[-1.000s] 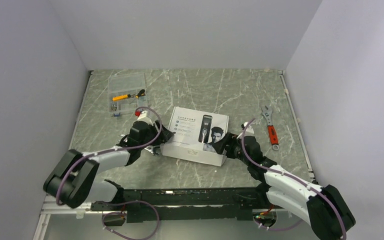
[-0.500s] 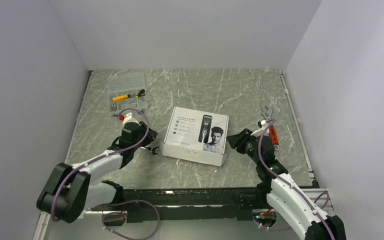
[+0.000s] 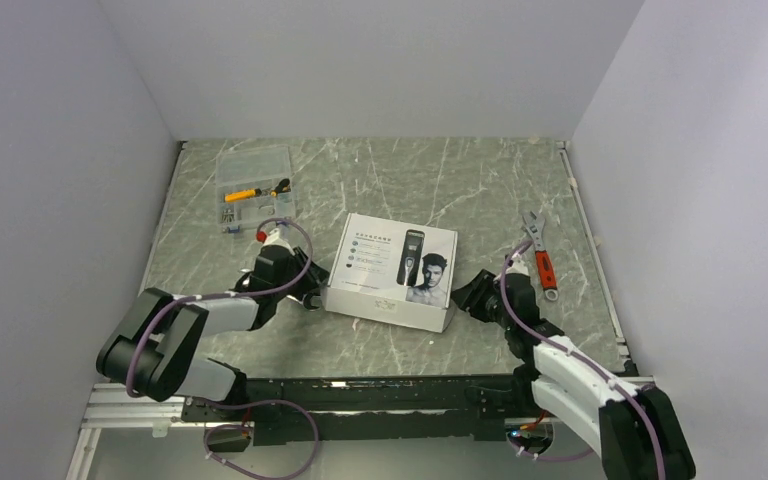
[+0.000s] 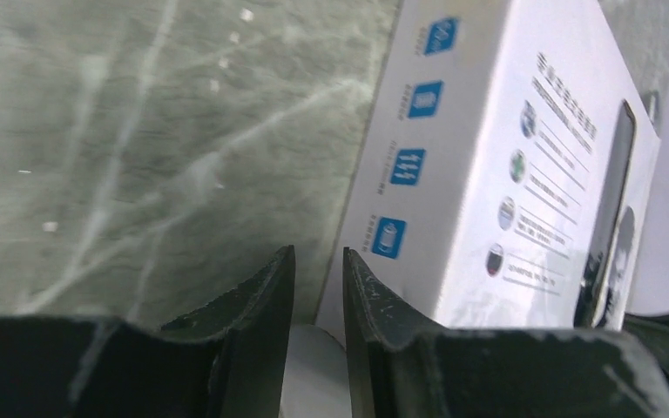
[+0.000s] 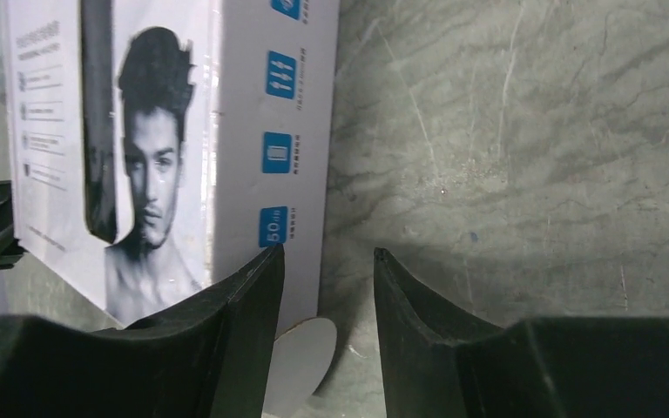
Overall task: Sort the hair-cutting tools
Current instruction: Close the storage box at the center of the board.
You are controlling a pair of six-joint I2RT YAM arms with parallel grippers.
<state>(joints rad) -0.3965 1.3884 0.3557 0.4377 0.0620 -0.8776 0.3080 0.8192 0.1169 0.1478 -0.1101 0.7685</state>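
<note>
Two changes: left fingers (image 4: 261, 296), right fingers (image 5: 248, 296) backed off box (image 3: 390, 270), gaps narrower; slightly parted, empty.

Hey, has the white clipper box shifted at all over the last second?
No. The white box lies at the same spot and angle, keeping the same gap from the red-handled wrench on its right.

Left gripper (image 4: 318, 254) and right gripper (image 5: 328, 254) sit low, jaws slightly apart.

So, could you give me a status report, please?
Left pincer and right pincer flank clipper box, jaws apart. Clipper, combs not in view. Red-handled wrench right, clear.
</note>
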